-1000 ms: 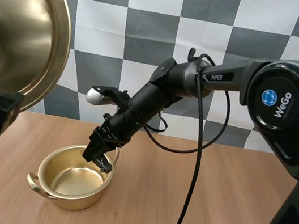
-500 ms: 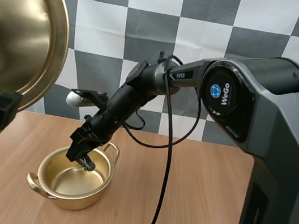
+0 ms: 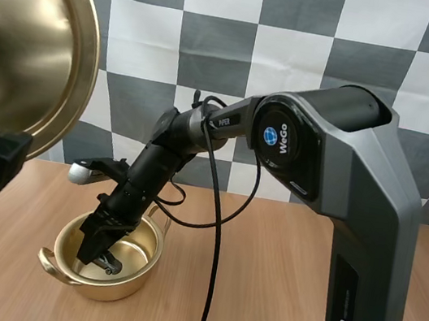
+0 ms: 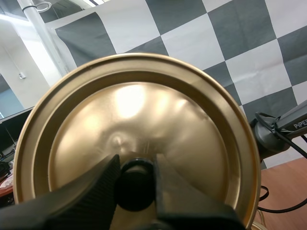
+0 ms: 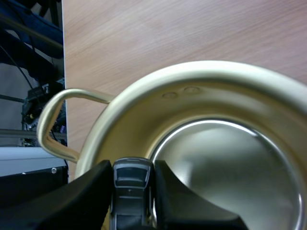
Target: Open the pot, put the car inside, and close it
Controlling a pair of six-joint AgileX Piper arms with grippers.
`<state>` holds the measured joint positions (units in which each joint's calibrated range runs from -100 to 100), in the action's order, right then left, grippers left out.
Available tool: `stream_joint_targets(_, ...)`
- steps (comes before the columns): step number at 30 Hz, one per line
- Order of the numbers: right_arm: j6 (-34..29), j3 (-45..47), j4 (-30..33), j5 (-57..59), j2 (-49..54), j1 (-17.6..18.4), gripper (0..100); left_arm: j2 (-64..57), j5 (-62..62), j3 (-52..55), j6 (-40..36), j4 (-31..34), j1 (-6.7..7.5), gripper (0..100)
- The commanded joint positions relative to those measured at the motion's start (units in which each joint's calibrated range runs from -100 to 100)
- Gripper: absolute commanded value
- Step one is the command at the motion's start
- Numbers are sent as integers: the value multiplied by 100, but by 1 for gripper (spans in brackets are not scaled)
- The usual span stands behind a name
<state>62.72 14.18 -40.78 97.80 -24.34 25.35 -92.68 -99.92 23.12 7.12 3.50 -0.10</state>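
The golden pot (image 3: 68, 245) stands open on the wooden table at the front left. My right gripper (image 3: 98, 251) reaches down inside it, shut on a small dark grey car (image 3: 107, 264) low over the pot's floor. In the right wrist view the car (image 5: 129, 201) is pinched between my fingertips (image 5: 130, 168), just inside the pot's wall (image 5: 144, 103), near one loop handle (image 5: 52, 125). My left gripper (image 4: 136, 188) is shut on the black knob (image 4: 135, 179) of the golden lid (image 4: 144, 120), which it holds high and tilted at the far left (image 3: 29, 39).
The pot's floor (image 5: 230, 167) is bare and shiny. Bare wooden tabletop (image 3: 260, 283) spreads to the right of the pot. My right arm (image 3: 178, 134) slants across the back of the table down to the pot.
My right arm has swung left and down, and the car has gone from above the pot's right rim to deep inside the pot. The lid has stayed put.
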Motion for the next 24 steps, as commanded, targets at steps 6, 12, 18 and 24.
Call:
stream_joint_targets(6,-9,0,148,-383,-8,5,0,-5,-8,4,1,0,-3,0)
stream_joint_targets(12,-9,0,306,-739,-49,5,0,-5,-8,4,1,0,-3,0)
stream_joint_targets(18,-43,-86,347,-840,-193,5,0,-5,-8,4,1,0,-11,0)
stream_joint_targets(24,-114,-306,347,-645,-242,5,0,-5,-8,4,1,0,-46,0)
